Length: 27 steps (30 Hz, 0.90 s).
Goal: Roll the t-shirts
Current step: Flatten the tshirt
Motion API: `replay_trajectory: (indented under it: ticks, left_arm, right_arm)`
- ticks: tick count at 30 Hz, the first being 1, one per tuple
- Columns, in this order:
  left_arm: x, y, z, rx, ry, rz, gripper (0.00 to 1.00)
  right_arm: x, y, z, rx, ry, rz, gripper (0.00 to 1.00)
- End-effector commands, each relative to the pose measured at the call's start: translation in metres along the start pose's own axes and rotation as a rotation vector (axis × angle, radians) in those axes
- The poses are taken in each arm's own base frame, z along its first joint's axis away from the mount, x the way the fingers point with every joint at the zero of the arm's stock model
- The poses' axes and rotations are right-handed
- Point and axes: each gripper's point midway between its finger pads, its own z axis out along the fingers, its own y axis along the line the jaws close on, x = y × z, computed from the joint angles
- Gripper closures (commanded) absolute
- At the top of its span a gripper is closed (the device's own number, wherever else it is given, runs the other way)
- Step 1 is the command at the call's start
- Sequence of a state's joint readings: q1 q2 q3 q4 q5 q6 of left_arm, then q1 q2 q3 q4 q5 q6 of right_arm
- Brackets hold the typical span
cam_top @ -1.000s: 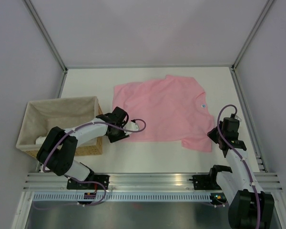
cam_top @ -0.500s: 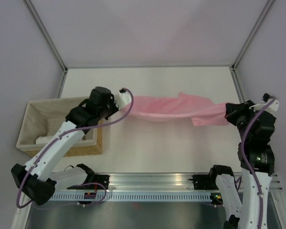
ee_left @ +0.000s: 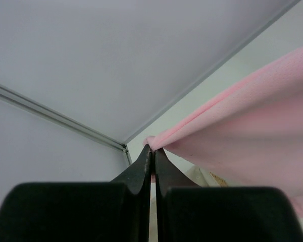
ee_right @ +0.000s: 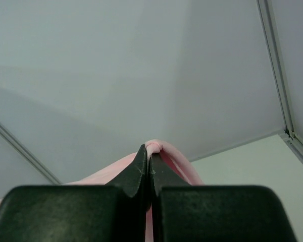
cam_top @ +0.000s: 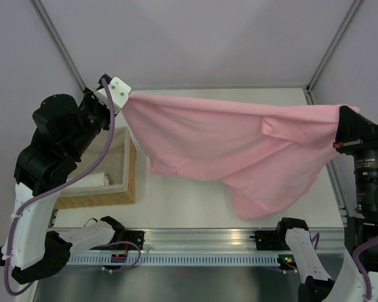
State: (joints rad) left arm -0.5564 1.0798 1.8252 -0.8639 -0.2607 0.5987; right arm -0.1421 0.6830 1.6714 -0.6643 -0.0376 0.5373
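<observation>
The pink t-shirt (cam_top: 239,157) hangs in the air above the worktop (cam_top: 189,201), stretched like a banner between the two arms. The left fingers (ee_left: 140,169) are clenched on one edge of it at about 10 o'clock in the top view. The right fingers (ee_right: 137,169) are pinched tight on the opposite edge at about 3 o'clock. Both wrist views show only a thin nip of cloth between the tips. The upper edge runs fairly taut. Below it the fabric sags in folds, the lowest lobe drooping toward 5 o'clock. I cannot tell which seams are held; possibly the hem on one side and a shoulder on the other.

The step in hand looks like spreading the shirt flat before any roll can begin. To do it well, keep the top edge level and bring both arms down together. Let the drooping lobe touch first, then draw the held edge toward 12 o'clock so the folds pull out rather than bunch. The left corner hangs just beside the wicker basket (cam_top: 130,170) at 9 o'clock, so the landing should favour the 3 o'clock side and keep cloth off its rim. With so little fabric in each pinch, a sharp tug could slip a corner free; slow, even motion suits this.
</observation>
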Motion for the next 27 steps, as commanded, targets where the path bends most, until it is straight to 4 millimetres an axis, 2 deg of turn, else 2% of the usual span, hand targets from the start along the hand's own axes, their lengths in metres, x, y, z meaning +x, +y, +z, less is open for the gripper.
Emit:
replay_trajectory:
  ticks: [1,3,4,5,7,10,11,12,13,14,15,17,19,20,21,22,23,25,26,27]
  left_arm:
    - [0.026,-0.007,0.015,0.004,0.126,0.041,0.98]
    - [0.027,-0.010,0.029,-0.004,0.130,0.052,0.98]
    - [0.027,-0.011,0.034,-0.010,0.131,0.057,0.98]
    - [0.031,-0.013,0.046,-0.016,0.150,0.075,0.98]
    - [0.027,-0.010,0.062,-0.043,0.144,0.086,0.98]
    - [0.031,-0.009,0.092,-0.066,0.165,0.098,0.98]
    - [0.032,-0.002,0.098,-0.085,0.171,0.093,0.98]
    - [0.038,-0.007,0.115,-0.074,0.198,0.097,0.98]
    - [0.041,-0.003,0.122,-0.087,0.208,0.086,0.98]
    - [0.036,0.001,0.128,-0.098,0.201,0.074,0.98]
    - [0.040,-0.001,0.139,-0.094,0.217,0.069,0.98]
    - [0.034,0.002,0.144,-0.100,0.197,0.036,0.98]
    - [0.030,-0.002,0.143,-0.080,0.177,0.011,0.98]
    - [0.033,-0.012,0.145,-0.038,0.172,0.007,0.98]
    - [0.033,-0.014,0.139,-0.024,0.162,0.001,0.98]
    - [0.038,-0.021,0.139,-0.002,0.168,-0.005,0.98]
    - [0.051,-0.037,0.140,0.046,0.193,0.001,0.98]
    - [0.064,-0.047,0.134,0.071,0.211,-0.002,0.98]
    - [0.082,-0.060,0.135,0.101,0.252,0.004,0.98]
    - [0.090,-0.066,0.134,0.112,0.266,0.002,0.98]
  right_arm:
    - [0.018,-0.018,0.033,0.058,0.046,0.000,1.00]
    - [0.042,-0.022,0.053,0.043,0.111,0.033,1.00]
    - [0.046,-0.021,0.062,0.025,0.113,0.044,1.00]
    - [0.063,-0.024,0.077,0.017,0.163,0.074,1.00]
    - [0.072,-0.026,0.093,0.004,0.176,0.085,1.00]
    - [0.098,-0.042,0.128,0.033,0.220,0.103,1.00]
    - [0.102,-0.045,0.136,0.037,0.227,0.104,1.00]
    - [0.102,-0.045,0.143,0.032,0.227,0.111,1.00]
    - [0.113,-0.051,0.158,0.044,0.253,0.113,1.00]
    - [0.116,-0.052,0.165,0.046,0.263,0.116,1.00]
    - [0.109,-0.046,0.170,0.027,0.256,0.113,1.00]
    - [0.111,-0.043,0.175,0.014,0.280,0.111,1.00]
    - [0.104,-0.042,0.167,0.019,0.254,0.099,1.00]
    - [0.103,-0.045,0.163,0.030,0.244,0.094,1.00]
    - [0.116,-0.056,0.158,0.059,0.259,0.089,1.00]
    - [0.110,-0.061,0.146,0.088,0.226,0.070,0.99]
    - [0.129,-0.077,0.140,0.132,0.259,0.066,1.00]
    - [0.136,-0.087,0.122,0.167,0.252,0.057,1.00]
    - [0.145,-0.093,0.116,0.184,0.267,0.058,1.00]
    - [0.171,-0.108,0.109,0.216,0.313,0.064,1.00]
